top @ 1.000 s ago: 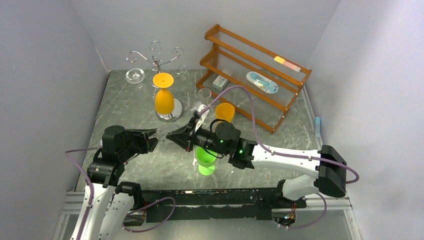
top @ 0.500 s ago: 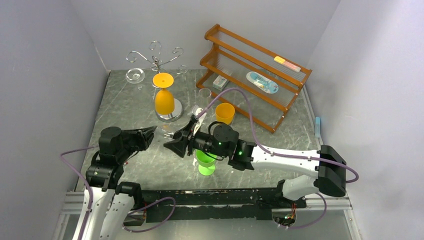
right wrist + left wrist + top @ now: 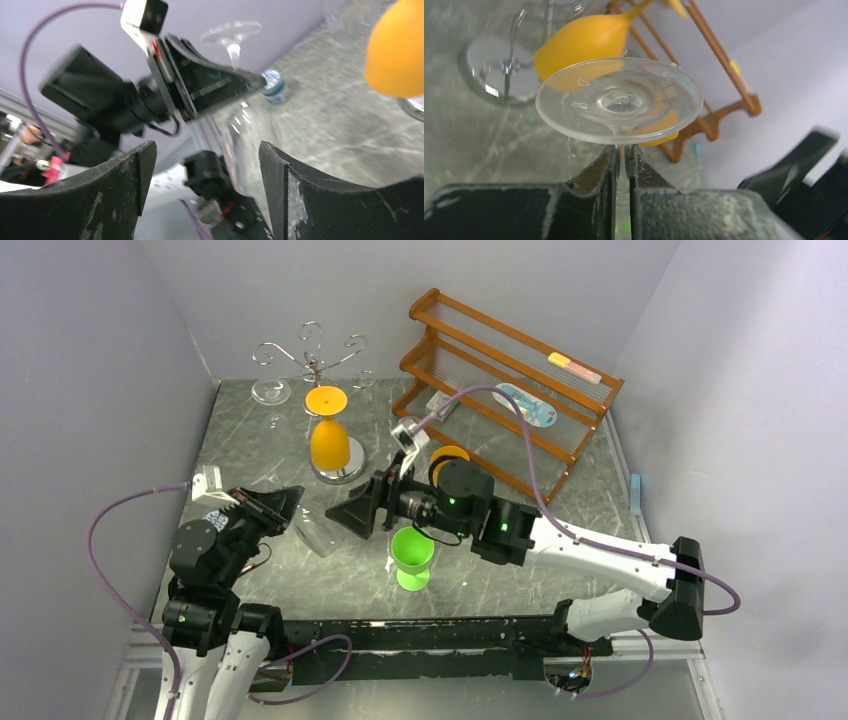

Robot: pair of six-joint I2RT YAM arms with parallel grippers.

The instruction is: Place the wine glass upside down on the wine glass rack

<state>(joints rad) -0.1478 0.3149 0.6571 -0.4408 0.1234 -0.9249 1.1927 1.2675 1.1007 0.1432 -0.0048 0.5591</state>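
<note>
My left fingers (image 3: 622, 167) are clamped on the stem of the clear glass (image 3: 619, 100), its foot up and its bowl hanging below, over the near-left table (image 3: 250, 440). My right fingers (image 3: 352, 520) stand spread wide just beside the bowl, apart from it. The rack (image 3: 345, 473) is farther back, with bare tabletop between us. An orange glass (image 3: 329, 440) hangs on its near side. A green glass (image 3: 411, 555) stands under my right arm.

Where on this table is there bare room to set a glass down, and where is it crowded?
Bare: the left strip of the table between the wall and the wine glass rack; the right patch between wooden shelf and right arm. Crowded: the centre, around green glass, orange cup, left gripper and right gripper.
</note>
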